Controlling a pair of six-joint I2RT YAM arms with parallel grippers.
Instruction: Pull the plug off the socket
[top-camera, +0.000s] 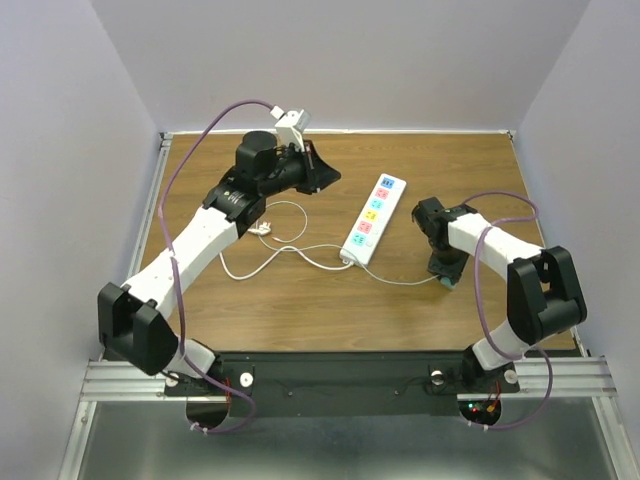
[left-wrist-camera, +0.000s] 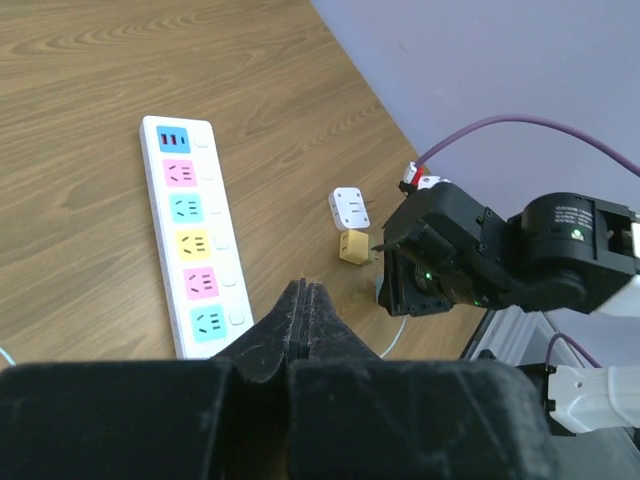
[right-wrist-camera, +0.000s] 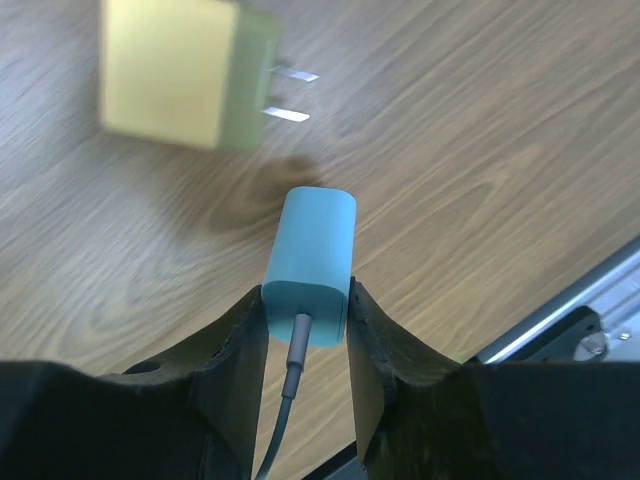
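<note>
Socket lies on the table between the 2 arms with all 6 outlets bare, the blue plug clamped in the right gripper well clear of it, left gripper pressed together, so the pull looks done.

The socket lies on the table — the plug, in the right end effector, apart to its right.

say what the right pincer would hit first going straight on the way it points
Probably the wooden table, the teal plug in the right pincer touching first; the yellow plug lies off to the left.
</note>
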